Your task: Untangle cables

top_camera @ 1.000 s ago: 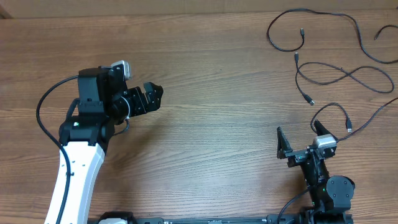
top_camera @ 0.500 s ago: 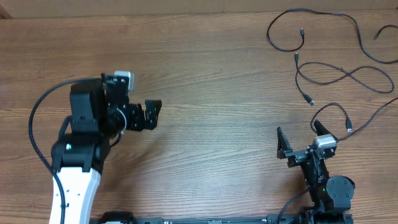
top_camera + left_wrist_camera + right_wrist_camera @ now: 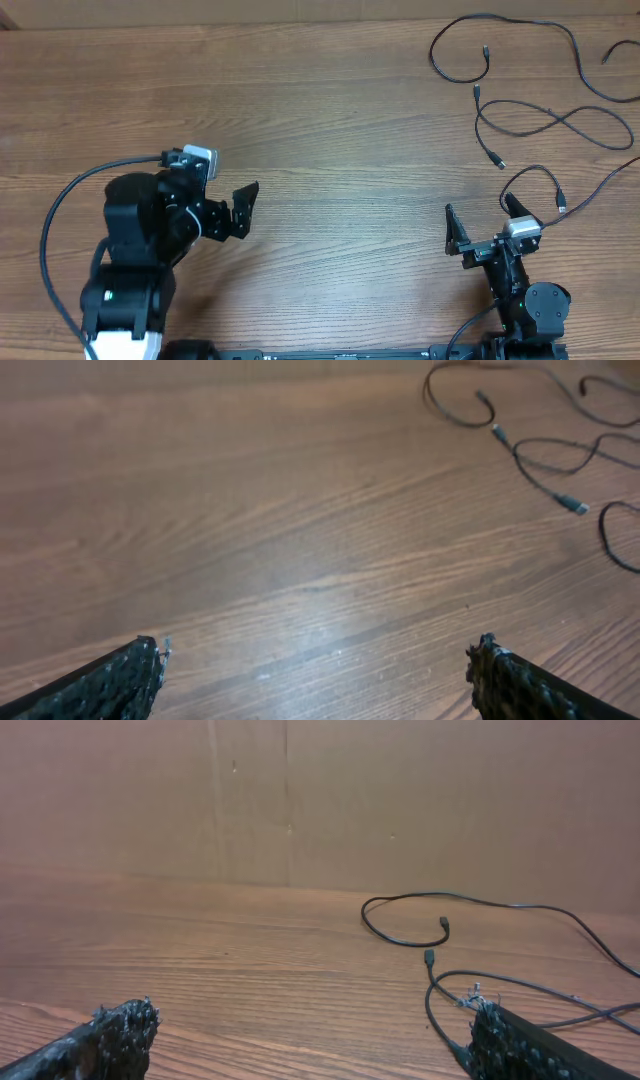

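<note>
I am holding my left claw (image 3: 244, 209) spread wide and empty over the left part of the wooden table (image 3: 340, 110), well apart from the cables (image 3: 556, 120). They are lying as loose black strands, winding over one another across the far right corner. Only open wood is lying between that claw and them. My right claw (image 3: 483, 222) is likewise hanging open near the front edge, gripping nothing. One cable loop (image 3: 530, 168) is curling just beside its right finger, its plug end (image 3: 561, 207) resting close by. A brown cardboard wall (image 3: 300, 800) is rising behind the table.
</note>
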`<act>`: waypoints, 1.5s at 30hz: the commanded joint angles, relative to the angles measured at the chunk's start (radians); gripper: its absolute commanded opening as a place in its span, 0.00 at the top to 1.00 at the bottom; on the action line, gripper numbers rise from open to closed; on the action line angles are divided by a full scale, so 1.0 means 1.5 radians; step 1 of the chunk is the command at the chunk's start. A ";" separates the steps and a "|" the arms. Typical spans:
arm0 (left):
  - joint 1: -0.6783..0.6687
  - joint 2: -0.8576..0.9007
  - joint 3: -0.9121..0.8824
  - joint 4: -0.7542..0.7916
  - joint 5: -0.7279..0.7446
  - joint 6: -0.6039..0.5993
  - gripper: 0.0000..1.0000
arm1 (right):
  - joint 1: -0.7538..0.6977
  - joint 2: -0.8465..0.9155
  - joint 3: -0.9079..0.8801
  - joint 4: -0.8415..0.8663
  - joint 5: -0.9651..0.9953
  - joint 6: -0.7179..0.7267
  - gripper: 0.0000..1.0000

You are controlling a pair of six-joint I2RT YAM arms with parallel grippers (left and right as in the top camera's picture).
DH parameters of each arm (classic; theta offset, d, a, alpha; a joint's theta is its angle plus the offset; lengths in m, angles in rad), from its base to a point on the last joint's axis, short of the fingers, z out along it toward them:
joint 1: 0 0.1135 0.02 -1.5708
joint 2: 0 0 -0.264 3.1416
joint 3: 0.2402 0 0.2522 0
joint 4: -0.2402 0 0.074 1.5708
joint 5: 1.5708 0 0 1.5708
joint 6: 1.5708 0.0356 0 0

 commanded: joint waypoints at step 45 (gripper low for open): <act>0.001 -0.535 -0.507 0.372 -0.064 -0.014 0.00 | 0.003 -0.007 -0.007 0.004 0.004 0.002 0.00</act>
